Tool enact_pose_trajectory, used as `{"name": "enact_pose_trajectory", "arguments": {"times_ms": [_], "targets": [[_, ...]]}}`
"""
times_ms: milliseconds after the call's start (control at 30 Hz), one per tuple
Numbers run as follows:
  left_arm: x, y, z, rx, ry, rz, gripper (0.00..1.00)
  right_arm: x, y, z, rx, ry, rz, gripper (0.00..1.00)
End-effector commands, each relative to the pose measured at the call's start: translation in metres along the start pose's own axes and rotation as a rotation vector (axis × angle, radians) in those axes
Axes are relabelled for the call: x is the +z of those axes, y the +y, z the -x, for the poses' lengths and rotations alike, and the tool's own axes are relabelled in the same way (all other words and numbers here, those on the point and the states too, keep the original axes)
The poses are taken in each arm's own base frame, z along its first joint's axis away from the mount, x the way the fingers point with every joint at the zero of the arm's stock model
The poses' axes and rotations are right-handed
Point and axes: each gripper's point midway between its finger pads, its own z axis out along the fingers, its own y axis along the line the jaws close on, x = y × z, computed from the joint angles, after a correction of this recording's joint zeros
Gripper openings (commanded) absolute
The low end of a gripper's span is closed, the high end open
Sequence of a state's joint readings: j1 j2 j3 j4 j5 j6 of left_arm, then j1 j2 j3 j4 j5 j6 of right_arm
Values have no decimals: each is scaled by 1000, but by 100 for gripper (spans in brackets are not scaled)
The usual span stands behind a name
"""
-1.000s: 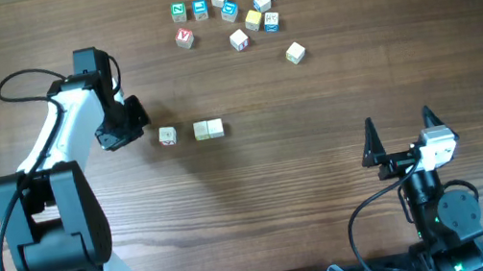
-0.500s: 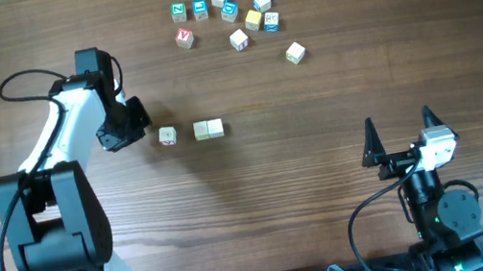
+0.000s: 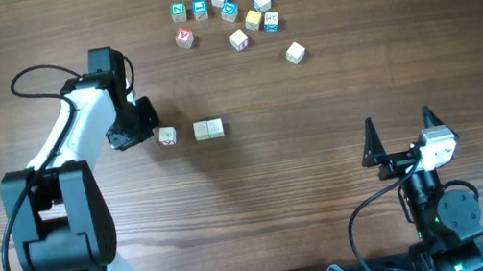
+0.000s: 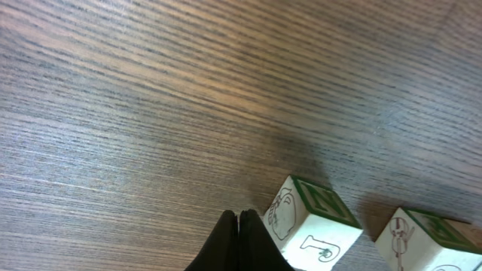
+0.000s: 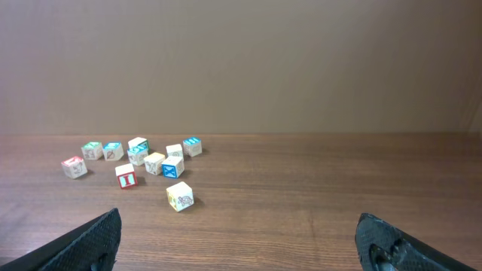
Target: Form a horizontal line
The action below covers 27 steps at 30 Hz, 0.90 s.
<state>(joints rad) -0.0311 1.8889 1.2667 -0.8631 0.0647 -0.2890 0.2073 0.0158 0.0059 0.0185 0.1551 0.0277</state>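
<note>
The wooden table (image 3: 383, 45) fills the overhead view. The left arm (image 3: 74, 123) reaches across it. The left gripper (image 3: 149, 134) is clenched, its fingertips (image 4: 226, 245) pressed together with nothing between them. Its tip is just beside a single cube (image 3: 168, 136), and contact cannot be told. The right gripper (image 3: 400, 133) sits low at the right, jaws spread wide and empty. A cluster (image 3: 232, 11) of coloured cubes lies at the far edge, with a stray cube (image 3: 295, 52) near it. The line (image 3: 209, 130) lies mid-table as a touching pair, and the single cube sits to its left across a small gap.
</note>
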Motion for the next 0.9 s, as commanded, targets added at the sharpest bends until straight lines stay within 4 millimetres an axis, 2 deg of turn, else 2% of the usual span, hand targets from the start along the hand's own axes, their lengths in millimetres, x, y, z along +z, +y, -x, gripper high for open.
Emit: {"name": "enact_pose_trajectory", "arguments": {"times_ms": [0, 133, 867], "targets": [[6, -1, -5, 34, 13, 17, 4, 0, -3, 2, -8, -8, -14, 100], [6, -9, -9, 59, 15, 17, 4, 0, -3, 2, -7, -8, -14, 100], [6, -10, -7, 65, 5, 13, 4, 0, -3, 2, -8, -8, -14, 100]]}}
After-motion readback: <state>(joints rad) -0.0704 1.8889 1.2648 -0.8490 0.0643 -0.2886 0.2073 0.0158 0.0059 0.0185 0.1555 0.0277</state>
